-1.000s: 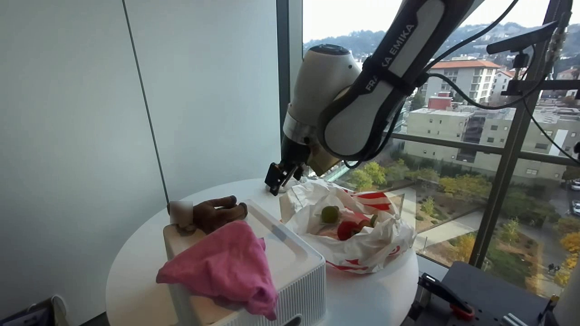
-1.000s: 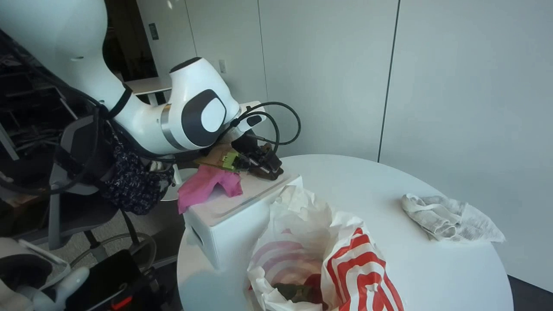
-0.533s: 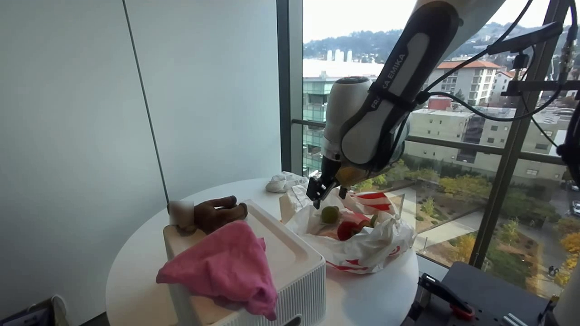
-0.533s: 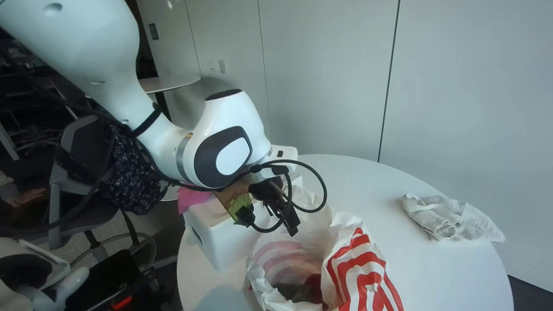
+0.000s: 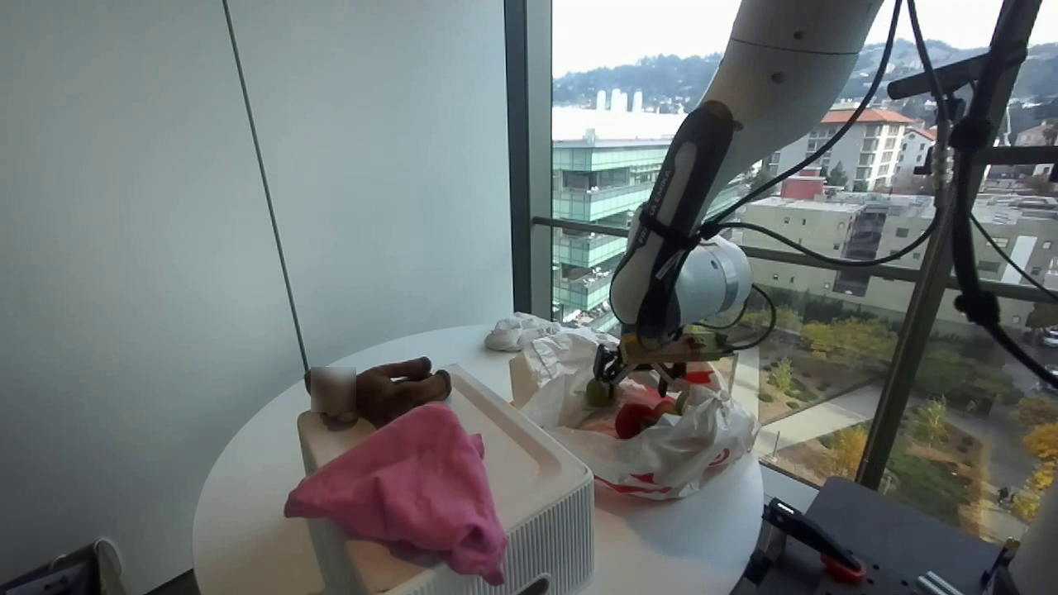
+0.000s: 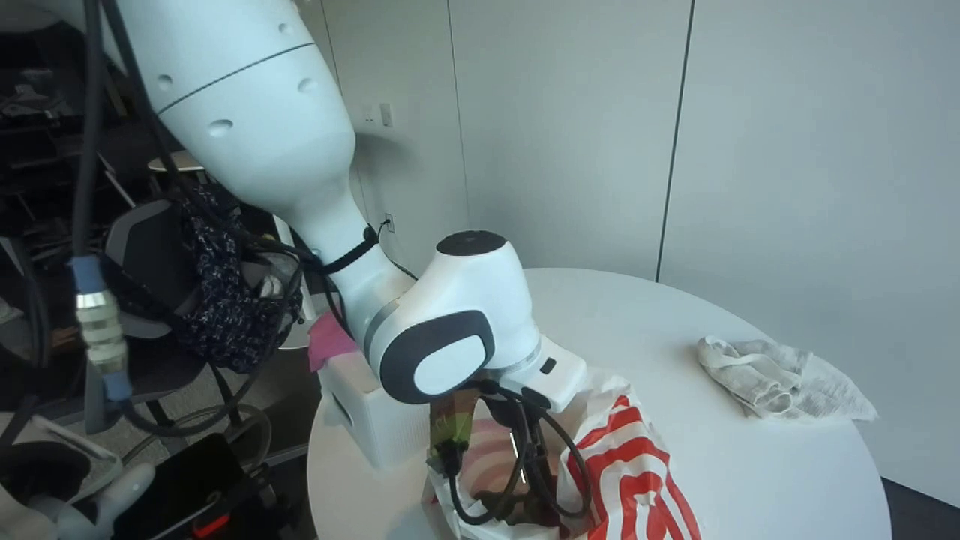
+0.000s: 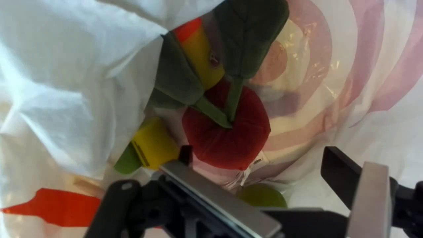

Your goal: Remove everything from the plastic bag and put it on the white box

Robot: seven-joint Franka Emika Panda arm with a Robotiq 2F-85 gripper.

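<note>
Jaws of the black two-fingered gripper stand wide, nothing gripped, tips over the open mouth of a thin, wrinkled, translucent white plastic bag w/ red print.

L to R in an exterior view: pink cloth & brown lumpy plush-like item, both on the large white box w/ rounded corners & ribbed side; then the bag, jaws above it.

L to R in wrist view, all in the bag: small yellow piece, just outside the finger on that side. Next, round red plush fruit w/ dark green leaves: ahead of the tips but off-centre, toward the L finger of that view, whose tip overlaps its lower edge (contact: can't tell). Long axis, body to leaf ends, runs away from the jaws, leaves at far end, so pads would prob. meet the round body, not the stalks. Last, round green fruit, part-hidden, seen btwn the fingers, lower in view than the red one.

Red fruit is prob. next, judging by line-up: shift jaws to L of wrist view, then advance & close. Risk: R finger may snag the bag wall. Depth to fruit unclear.
</note>
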